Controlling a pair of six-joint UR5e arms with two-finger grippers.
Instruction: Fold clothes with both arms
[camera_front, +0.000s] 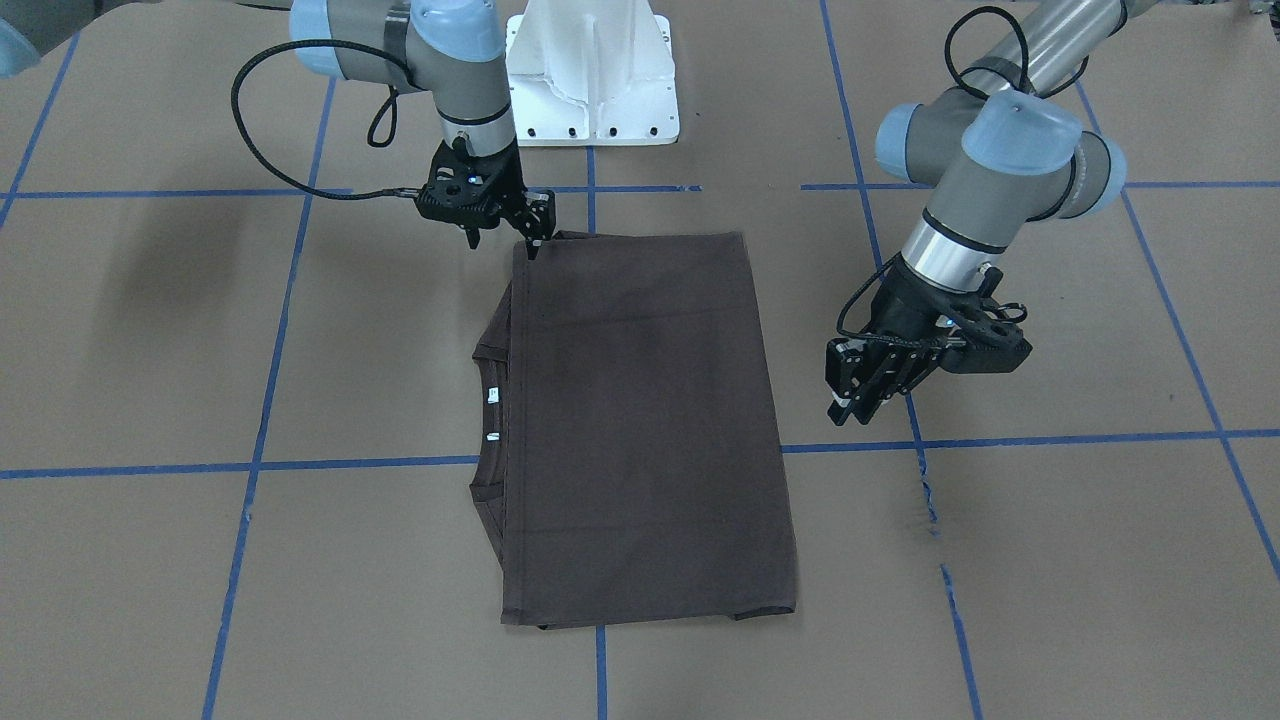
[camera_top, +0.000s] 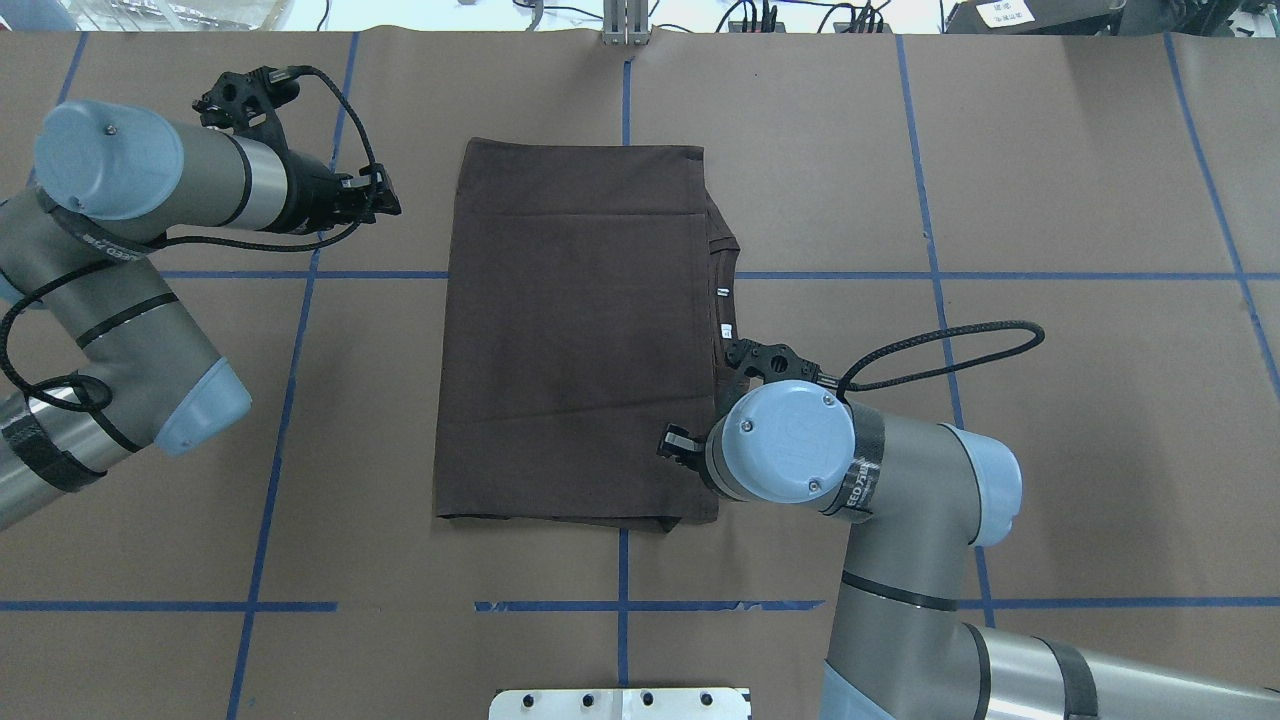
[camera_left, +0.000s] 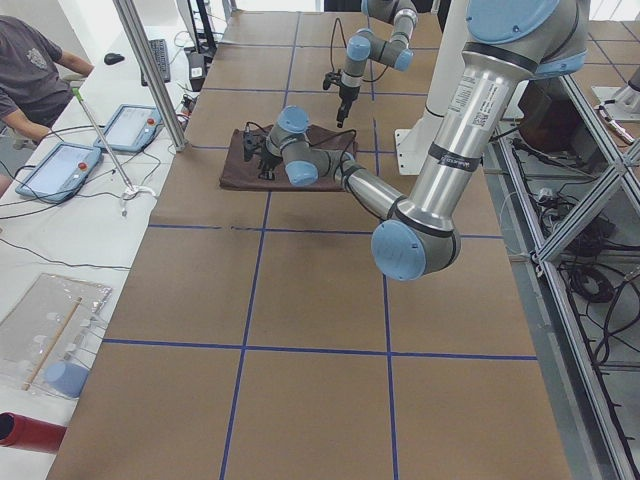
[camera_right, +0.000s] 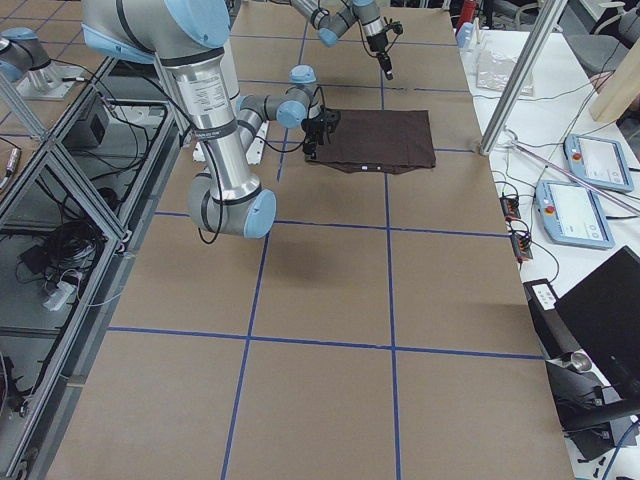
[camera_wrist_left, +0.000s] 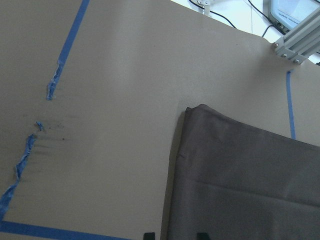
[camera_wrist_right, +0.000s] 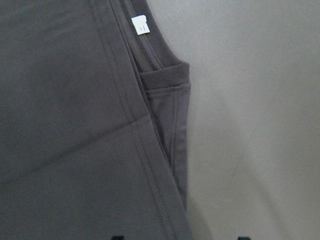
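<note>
Right gripper (camera_front: 503, 245) hovers with its fingers spread wide and holding nothing, over the corner of the T-shirt (camera_front: 640, 420) nearest the white pedestal base (camera_front: 590, 80), on the collar (camera_front: 487, 420) side; whether a fingertip touches the cloth cannot be told; from overhead its own wrist hides it; left gripper (camera_front: 850, 412) hangs beside the opposite long edge, clear of the cloth, fingers narrowly parted and empty; the dark shirt lies flat, folded to a rectangle, mid-table on brown paper (camera_front: 1050, 560) crossed by blue tape lines (camera_front: 260, 440); white neck tags (camera_front: 492, 395) show.
</note>
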